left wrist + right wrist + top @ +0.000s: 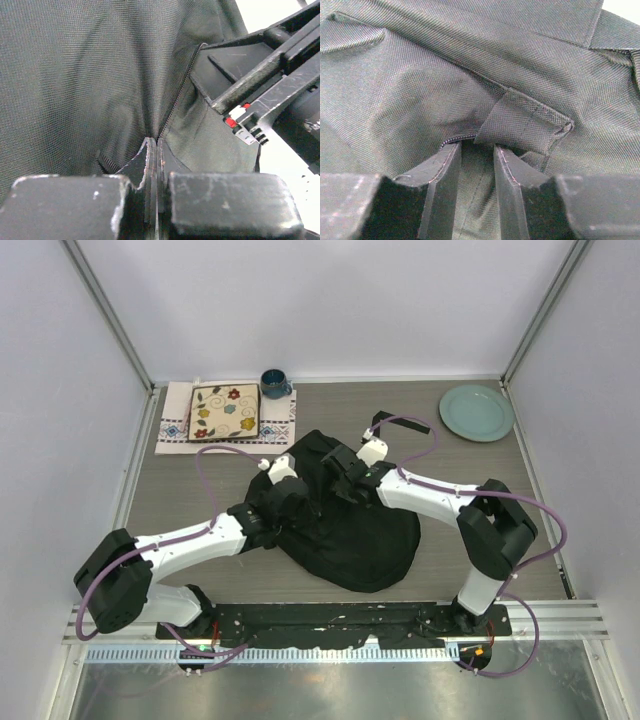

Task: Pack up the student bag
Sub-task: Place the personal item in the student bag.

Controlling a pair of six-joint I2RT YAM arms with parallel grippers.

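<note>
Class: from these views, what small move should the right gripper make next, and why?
Probably close the right gripper on the student bag fabric beside the zip: its jaws straddle that fabric, apart, while the left gripper is shut on the zip seam.

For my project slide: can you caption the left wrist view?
Left gripper shut on the black backpack fabric, right where its zip runs down.
</note>
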